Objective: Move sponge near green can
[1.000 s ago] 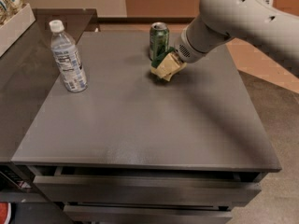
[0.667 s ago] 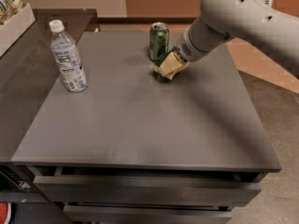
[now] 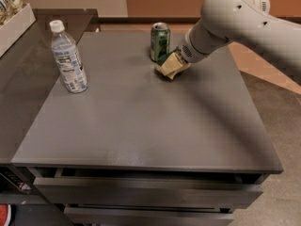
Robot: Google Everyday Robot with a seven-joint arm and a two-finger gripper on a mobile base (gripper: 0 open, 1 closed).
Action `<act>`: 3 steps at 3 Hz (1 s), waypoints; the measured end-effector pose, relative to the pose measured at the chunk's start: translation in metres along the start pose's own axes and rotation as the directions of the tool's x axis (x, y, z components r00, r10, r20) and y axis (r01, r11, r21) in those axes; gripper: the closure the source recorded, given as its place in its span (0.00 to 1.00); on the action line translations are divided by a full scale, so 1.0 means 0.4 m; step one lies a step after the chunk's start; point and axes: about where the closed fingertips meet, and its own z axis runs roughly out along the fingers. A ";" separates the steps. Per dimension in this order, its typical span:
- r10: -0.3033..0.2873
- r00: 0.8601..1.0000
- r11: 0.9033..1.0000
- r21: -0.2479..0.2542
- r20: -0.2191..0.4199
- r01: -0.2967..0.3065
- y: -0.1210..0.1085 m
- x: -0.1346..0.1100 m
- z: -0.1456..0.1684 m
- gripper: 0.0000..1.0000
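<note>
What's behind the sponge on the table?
The green can stands upright just behind it. The gripper is at the sponge's arm-side end, hiding what lies behind there; whether sponge and can touch can't be seen.

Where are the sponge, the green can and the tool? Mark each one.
sponge [image 3: 169,67]: camera view, on its pale yellow foam face.
green can [image 3: 160,43]: camera view, mid-side of the green wall.
tool [image 3: 178,60]: camera view, its tip, just right of the can, gripping the sponge.

A clear plastic water bottle [image 3: 69,60] stands upright near the far left corner of the grey bench [image 3: 141,126].
</note>
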 end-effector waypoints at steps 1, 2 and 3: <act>-0.002 1.000 1.000 -0.001 0.000 0.002 0.003 -0.001 0.001 0.36; -0.004 1.000 1.000 -0.003 0.000 0.004 0.006 -0.003 0.002 0.12; -0.005 1.000 1.000 -0.004 -0.001 0.005 0.009 -0.004 0.003 0.00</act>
